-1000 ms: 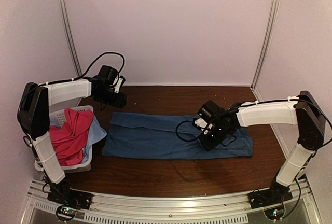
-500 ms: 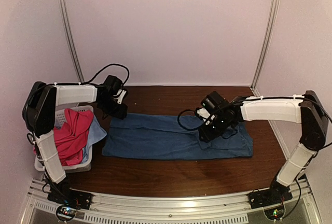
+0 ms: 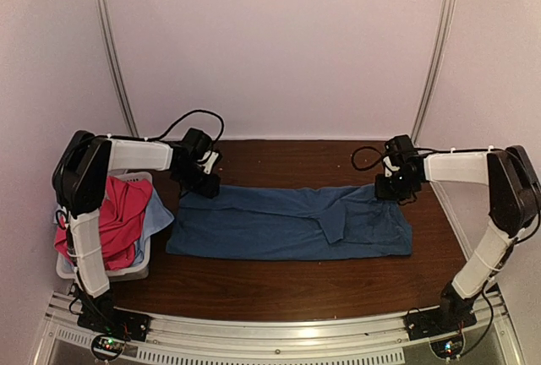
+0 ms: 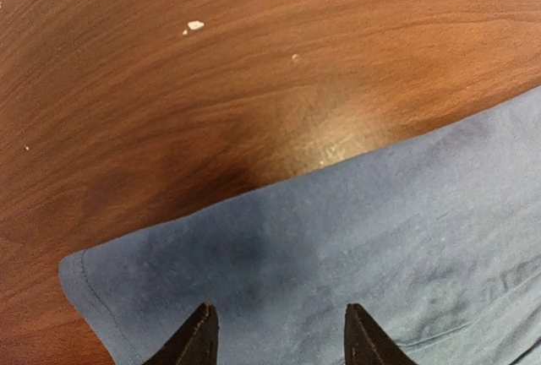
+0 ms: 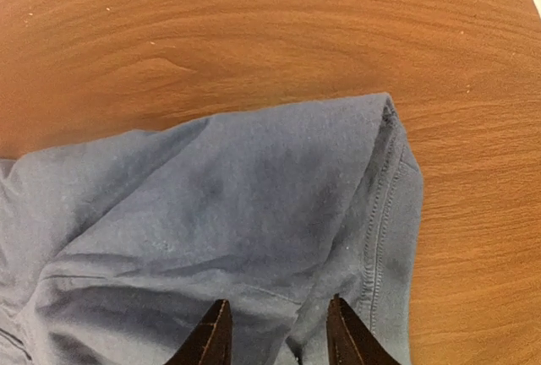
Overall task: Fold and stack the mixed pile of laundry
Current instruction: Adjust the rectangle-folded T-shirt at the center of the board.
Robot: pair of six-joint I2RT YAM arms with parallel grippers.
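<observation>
The dark blue T-shirt (image 3: 270,226) lies spread flat across the middle of the table, with a flap (image 3: 336,217) folded in near its centre. My left gripper (image 3: 205,186) hovers open over the shirt's far left corner (image 4: 93,268); in the left wrist view the jaws (image 4: 279,331) stand apart with nothing between them. My right gripper (image 3: 396,187) is open over the far right corner, its jaws (image 5: 275,331) just above the stitched hem (image 5: 380,213). The magenta-pink shirt (image 3: 118,221) and the pale light-blue cloth (image 3: 157,217) sit in the basket.
A white slotted basket (image 3: 118,274) stands at the table's left edge, beside the left arm. Brown wooden tabletop (image 3: 287,158) shows behind the shirt and in front of it (image 3: 287,285). Pale walls and metal posts enclose the back and sides.
The right gripper left the shirt's middle, opened, and swung to the far right corner, leaving a folded flap behind. The left gripper came down to the far left corner.
</observation>
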